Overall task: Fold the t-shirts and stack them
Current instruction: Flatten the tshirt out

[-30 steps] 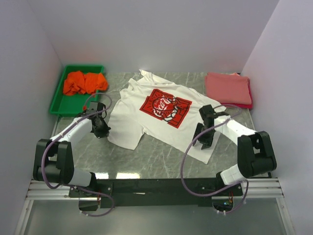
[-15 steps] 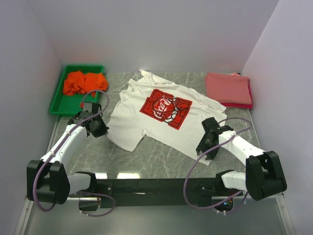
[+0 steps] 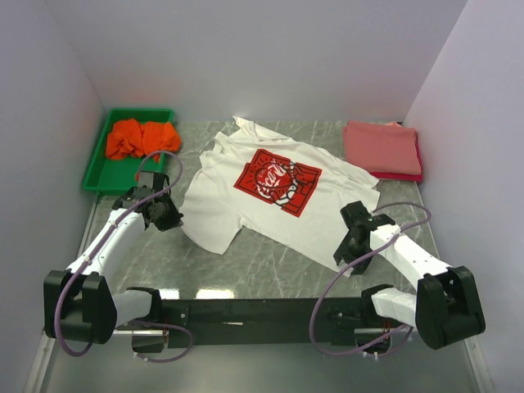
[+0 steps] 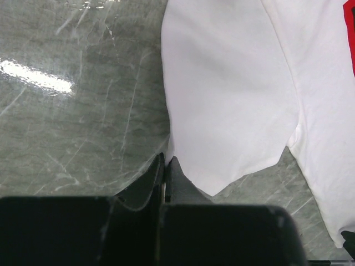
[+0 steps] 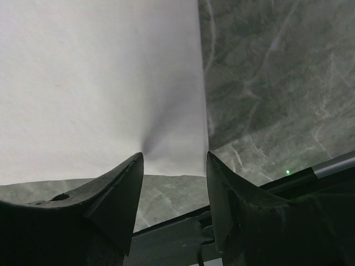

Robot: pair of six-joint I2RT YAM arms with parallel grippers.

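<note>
On the table: the white t-shirt lies spread out with its red print up, a little askew, no fold in it yet. That's the one in play.
Left edge of the white t-shirt: the left gripper is right at the sleeve. In the wrist view its fingers are pressed together on that edge with no gap showing. Whether any cloth is caught between them, I can't tell.
Near right hem corner of the white t-shirt: the right gripper is low over it with its fingers partly open. The corner lies between them, with a small pucker in the cloth just ahead, and nothing is gripped.
Beyond the white t-shirt's left sleeve: a green tray holds the orange t-shirt, bunched up and waiting its turn.
Beyond the white t-shirt's hem: the pink t-shirt sits folded flat on the red t-shirt. That looks like the stack.
Step in hand: taking hold of the edges for the first fold, I'd say, so it's early going for this shirt.
Next move: the right gripper needs to settle onto that corner and close on the hem. After that, both arms should lift together, keeping the cloth taut so it doesn't bunch as it folds over.
</note>
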